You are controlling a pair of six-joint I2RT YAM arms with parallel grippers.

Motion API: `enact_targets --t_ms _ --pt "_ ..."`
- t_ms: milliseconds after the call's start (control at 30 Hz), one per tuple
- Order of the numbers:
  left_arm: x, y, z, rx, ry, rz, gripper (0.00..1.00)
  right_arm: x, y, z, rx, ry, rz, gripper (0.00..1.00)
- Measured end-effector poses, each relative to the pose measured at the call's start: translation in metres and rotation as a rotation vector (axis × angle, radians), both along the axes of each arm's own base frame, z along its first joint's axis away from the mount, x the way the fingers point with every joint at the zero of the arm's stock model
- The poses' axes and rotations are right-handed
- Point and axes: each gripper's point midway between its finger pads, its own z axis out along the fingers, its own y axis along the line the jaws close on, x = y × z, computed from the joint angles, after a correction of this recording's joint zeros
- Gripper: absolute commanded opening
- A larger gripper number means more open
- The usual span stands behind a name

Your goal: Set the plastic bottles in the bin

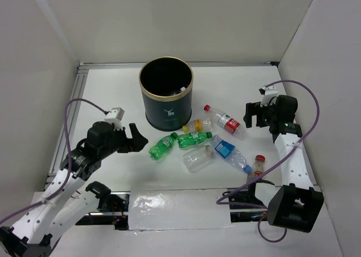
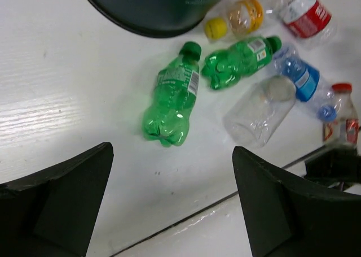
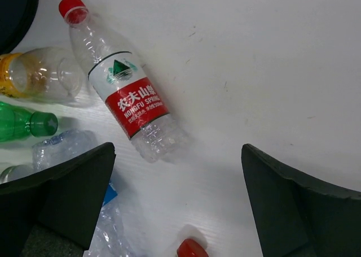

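The dark green bin [image 1: 164, 108] with a gold rim stands upright at the back middle. Several plastic bottles lie in front of it: two green ones [image 1: 162, 146] [image 1: 194, 138], a yellow-capped one [image 1: 194, 125], a red-labelled clear one [image 1: 225, 122], a wide clear one [image 1: 198, 157], a blue-labelled one [image 1: 230, 152] and a small red-capped one [image 1: 258, 166]. My left gripper [image 1: 135, 138] [image 2: 172, 206] is open and empty, left of the green bottle [image 2: 172, 99]. My right gripper [image 1: 254, 116] [image 3: 177, 200] is open and empty, right of the red-labelled bottle [image 3: 124, 87].
White walls close in the table on the left, back and right. A strip of clear plastic sheet [image 1: 177, 209] lies along the near edge between the arm bases. Purple cables [image 1: 307, 99] loop from both arms.
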Motion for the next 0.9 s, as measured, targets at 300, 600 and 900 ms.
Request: enact_targets --t_ms 300,600,900 --pt "-0.006 -0.028 -0.02 0.071 0.069 -0.162 0.95 -0.007 0.0 -0.002 0.016 0.014 0.032 1.0" --pt "-0.034 -0.105 -0.028 0.256 0.066 -0.427 0.59 -0.014 0.009 -0.008 0.021 0.037 0.12 0.75" --pt "-0.032 -0.134 -0.082 0.549 0.105 -0.404 1.0 -0.022 0.018 -0.018 0.057 0.083 0.18 1.0"
